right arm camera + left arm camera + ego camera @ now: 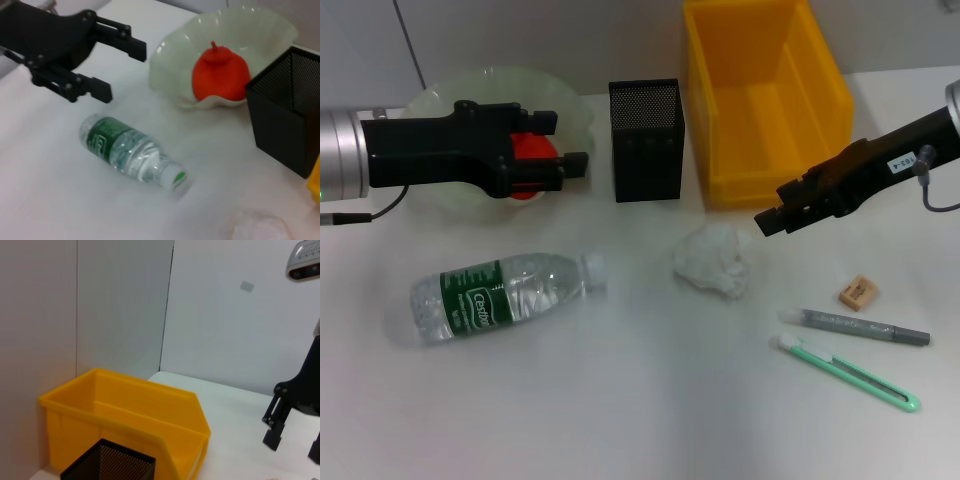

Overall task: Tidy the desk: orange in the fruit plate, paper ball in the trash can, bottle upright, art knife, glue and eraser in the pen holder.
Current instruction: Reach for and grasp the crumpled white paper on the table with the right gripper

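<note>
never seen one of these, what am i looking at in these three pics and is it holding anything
A two-armed robot tidying a desk. One picture looks down from its head; the other two come from cameras on its wrists. The left claw hangs open above the fruit plate, where the orange already sits. The right claw hovers near the yellow bin. Neither holds anything. On the table lie a bottle on its side, a paper ball, an eraser, a glue stick, an art knife and a pen holder.

Head view high above, looking down at pen holder (646, 140), left wrist view low beside it, facing yellow bin (125, 420), right wrist view oblique, near, sharing pen holder.
</note>
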Robot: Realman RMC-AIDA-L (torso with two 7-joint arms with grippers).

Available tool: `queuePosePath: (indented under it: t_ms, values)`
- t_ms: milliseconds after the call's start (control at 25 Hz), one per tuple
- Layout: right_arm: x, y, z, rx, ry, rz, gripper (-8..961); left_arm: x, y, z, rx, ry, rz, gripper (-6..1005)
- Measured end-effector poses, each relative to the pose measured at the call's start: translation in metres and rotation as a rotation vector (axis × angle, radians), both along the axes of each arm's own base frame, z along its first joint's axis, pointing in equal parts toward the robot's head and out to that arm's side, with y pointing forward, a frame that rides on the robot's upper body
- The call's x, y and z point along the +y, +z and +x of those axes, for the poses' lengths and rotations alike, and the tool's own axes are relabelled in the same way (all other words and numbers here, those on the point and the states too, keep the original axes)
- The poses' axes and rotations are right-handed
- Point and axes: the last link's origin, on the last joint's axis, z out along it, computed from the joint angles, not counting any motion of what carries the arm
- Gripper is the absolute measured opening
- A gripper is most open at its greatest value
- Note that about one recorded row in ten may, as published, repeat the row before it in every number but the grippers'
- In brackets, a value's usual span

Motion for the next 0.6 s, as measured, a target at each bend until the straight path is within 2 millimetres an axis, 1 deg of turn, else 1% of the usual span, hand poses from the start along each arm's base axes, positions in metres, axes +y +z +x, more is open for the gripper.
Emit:
queuePosePath:
  t_ms: [240, 320, 360, 400, 560, 600]
  values:
    - [0.006, -0.008, 0.003, -0.026, -0.033, 0.014, 651, 0.000, -0.003, 0.002, -0.003, 0.000, -0.005, 717]
    - [0.008, -0.013, 0.004, -0.041, -0.045, 0.012, 651, 0.000, -0.005, 0.004, -0.004, -0.006, -0.007, 717]
    - [0.010, -0.019, 0.006, -0.059, -0.049, 0.007, 651, 0.000, -0.005, 0.004, -0.004, -0.006, -0.007, 717]
    - [0.010, -0.019, 0.006, -0.059, -0.049, 0.007, 651, 0.000, -0.005, 0.004, -0.003, -0.006, -0.009, 717]
    - [0.014, -0.033, 0.006, -0.090, -0.043, -0.008, 651, -0.001, -0.007, 0.004, 0.002, -0.010, -0.013, 716]
    - [0.014, -0.033, 0.006, -0.090, -0.043, -0.008, 651, -0.001, -0.007, 0.004, 0.002, -0.010, -0.013, 716]
